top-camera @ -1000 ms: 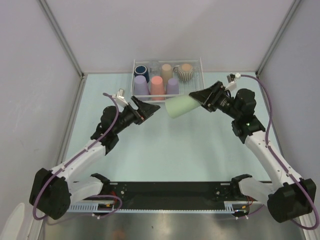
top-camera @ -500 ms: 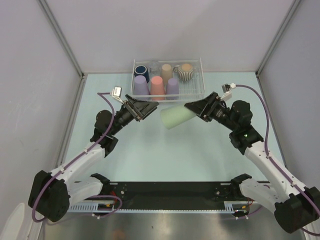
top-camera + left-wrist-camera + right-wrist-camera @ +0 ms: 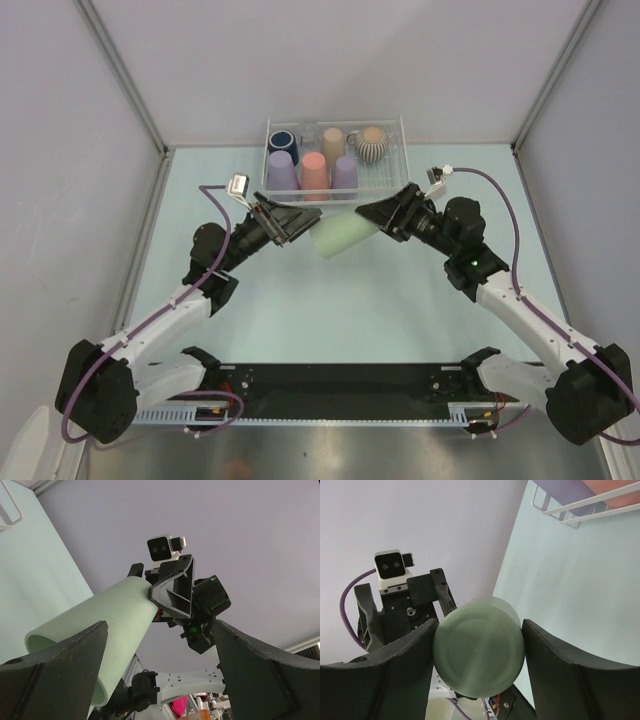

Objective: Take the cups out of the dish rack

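Where the pale green cup is: up off the table, lying on its side in the air between the two grippers, a little way in front of the dish rack.
Cup bottom: the closed round end sits between the fingers of the right gripper. In the right wrist view there is one finger on each side of it, pressed against the cup.
Right gripper: its fingers are clamped on the pale green cup and hold it up.
Cup mouth: the open end points at the left gripper but is not in between its fingers.
Left gripper: its fingers are wide apart. The cup lies close by one finger, and there is a big gap to the other finger. I cannot tell if the near finger touches the cup.
The two grippers: they face each other, tips near each other, with the cup like a bridge between them.
Dish rack: it sits past both sets of fingertips, at the far side of the table, and no finger touches it.
Front row in the rack: a lavender cup, a salmon-pink cup and a second lavender cup, side by side. This row is the one nearest the fingers.
Back row in the rack: a navy mug, a clear cup, a tan cup and a ribbed beige mug.
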Motion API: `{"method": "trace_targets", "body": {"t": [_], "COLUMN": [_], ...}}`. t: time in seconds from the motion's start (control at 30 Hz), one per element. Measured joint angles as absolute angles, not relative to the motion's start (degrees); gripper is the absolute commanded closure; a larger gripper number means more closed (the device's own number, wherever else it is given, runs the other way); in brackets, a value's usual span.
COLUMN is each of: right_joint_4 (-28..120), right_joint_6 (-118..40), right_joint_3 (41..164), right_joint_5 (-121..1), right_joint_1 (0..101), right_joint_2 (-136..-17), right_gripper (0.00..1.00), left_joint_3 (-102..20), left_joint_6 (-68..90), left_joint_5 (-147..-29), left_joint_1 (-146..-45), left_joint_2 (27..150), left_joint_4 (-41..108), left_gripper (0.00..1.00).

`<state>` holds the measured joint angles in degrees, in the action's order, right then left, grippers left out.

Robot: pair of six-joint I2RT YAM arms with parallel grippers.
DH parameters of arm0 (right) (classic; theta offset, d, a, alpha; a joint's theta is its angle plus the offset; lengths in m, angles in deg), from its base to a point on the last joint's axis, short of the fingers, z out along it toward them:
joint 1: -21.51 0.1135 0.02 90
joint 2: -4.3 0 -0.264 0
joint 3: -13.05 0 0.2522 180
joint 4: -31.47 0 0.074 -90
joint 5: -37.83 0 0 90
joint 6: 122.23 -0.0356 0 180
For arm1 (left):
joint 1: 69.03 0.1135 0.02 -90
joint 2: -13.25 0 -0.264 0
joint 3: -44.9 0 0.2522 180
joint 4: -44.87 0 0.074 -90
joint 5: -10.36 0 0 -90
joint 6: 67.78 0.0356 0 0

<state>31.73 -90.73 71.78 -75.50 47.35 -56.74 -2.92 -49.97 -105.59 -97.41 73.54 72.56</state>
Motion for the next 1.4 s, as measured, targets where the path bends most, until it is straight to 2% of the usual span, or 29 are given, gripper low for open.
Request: {"method": "trace_targets", "body": {"t": [0.73,0.87,0.97,1.07,1.17,1.2,1.27,1.4], "right_joint_4": [33.98,32.80,30.79,27.93,25.68,25.00,23.49,21.87], "right_joint_6": [-88.70,-88.74,-89.33,-90.53,-91.60,-91.91,-92.68,-94.25], "right_joint_3": [76.00,76.00,76.00,76.00,75.95,75.93,75.93,75.65], "right_joint_5": [-75.79,-75.72,-75.79,-75.85,-76.03,-76.09,-76.49,-77.34], "right_joint_1": [43.09,45.21,47.64,48.97,49.34,49.34,49.41,49.43], "right_joint_2": [-55.93,-57.24,-59.47,-61.76,-63.03,-63.21,-63.29,-63.93], "right_gripper": [1.00,1.00,1.00,1.00,1.00,1.00,1.00,1.00], "left_joint_3": [-2.64,-2.64,-2.64,-2.64,-2.46,-2.35,-2.33,-2.48], "left_joint_6": [-49.77,-49.79,-49.81,-50.08,-50.67,-50.75,-50.93,-52.31], "left_joint_5": [-105.77,-105.79,-105.97,-106.84,-107.04,-107.08,-107.12,-108.37], "left_joint_1": [-97.41,-97.41,-97.52,-97.56,-97.58,-97.58,-97.56,-97.93], "left_joint_2": [73.04,73.19,73.70,74.61,74.88,74.88,74.88,73.94], "left_joint_4": [71.71,71.73,72.06,72.63,72.76,72.78,72.39,74.51], "left_gripper": [0.06,0.08,0.14,0.29,0.53,0.73,1.00,1.00]}}
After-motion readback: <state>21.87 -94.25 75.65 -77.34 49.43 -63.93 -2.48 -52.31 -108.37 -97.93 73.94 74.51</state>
